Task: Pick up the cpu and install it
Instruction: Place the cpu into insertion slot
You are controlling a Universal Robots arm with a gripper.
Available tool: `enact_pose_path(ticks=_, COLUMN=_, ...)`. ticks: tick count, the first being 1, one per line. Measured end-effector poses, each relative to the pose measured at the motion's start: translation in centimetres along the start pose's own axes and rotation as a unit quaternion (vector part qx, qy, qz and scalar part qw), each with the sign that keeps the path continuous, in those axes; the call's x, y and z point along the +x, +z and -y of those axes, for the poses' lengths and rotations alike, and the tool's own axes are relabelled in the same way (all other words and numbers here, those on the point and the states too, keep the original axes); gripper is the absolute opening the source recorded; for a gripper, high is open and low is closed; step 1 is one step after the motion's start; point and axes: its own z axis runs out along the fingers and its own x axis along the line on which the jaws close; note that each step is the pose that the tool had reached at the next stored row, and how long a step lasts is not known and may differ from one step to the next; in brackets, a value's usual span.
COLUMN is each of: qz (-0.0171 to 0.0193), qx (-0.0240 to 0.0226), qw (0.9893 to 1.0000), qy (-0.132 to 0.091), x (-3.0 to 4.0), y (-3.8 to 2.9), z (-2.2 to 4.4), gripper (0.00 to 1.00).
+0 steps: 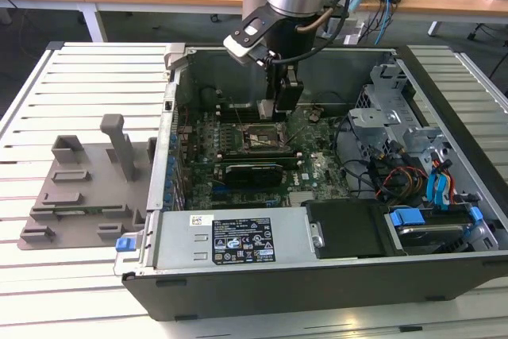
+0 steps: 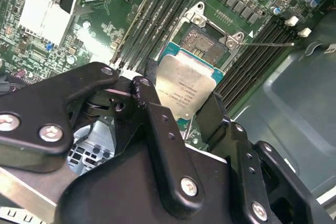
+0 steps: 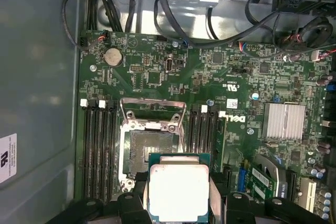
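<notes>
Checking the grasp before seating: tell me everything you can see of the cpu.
The cpu is a flat square chip with a shiny silver-grey metal lid and a thin green rim. The gripper has its black fingers clamped on two opposite edges, holding it in the air near the open socket, not seated.

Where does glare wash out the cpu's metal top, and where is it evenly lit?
In the first wrist view the cpu glares plain white; in the second wrist view the cpu is evenly lit, its markings visible.
</notes>
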Motion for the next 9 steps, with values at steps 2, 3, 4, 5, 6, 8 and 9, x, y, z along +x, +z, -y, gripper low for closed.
enact_pose_path(ticks=2, qz=0.0001, qx=0.0, qw=1.0, qy=0.0, x=0.09, y=0.26, z=-0.02, gripper=0.55)
enact_pose_path(ticks=3, qz=0.0, qx=0.0, qw=1.0, qy=0.0, x=0.11, y=0.36, z=-0.03, gripper=0.55)
enact_pose_path(ticks=4, qz=0.0, qx=0.0, qw=1.0, qy=0.0, x=0.12, y=0.52, z=-0.03, gripper=0.55)
enact_pose_path(ticks=5, qz=0.0001, qx=0.0, qw=1.0, qy=0.0, x=0.14, y=0.61, z=-0.04, gripper=0.55)
enact_pose_path(ticks=6, qz=0.0001, qx=0.0, qw=1.0, qy=0.0, x=0.16, y=0.7, z=-0.04, gripper=0.55)
enact_pose_path(ticks=8, qz=0.0, qx=0.0, qw=1.0, qy=0.0, x=0.2, y=0.91, z=-0.05, gripper=0.55)
enact_pose_path(ticks=9, qz=0.0, qx=0.0, qw=1.0, qy=0.0, x=0.22, y=1.03, z=-0.06, gripper=0.55)
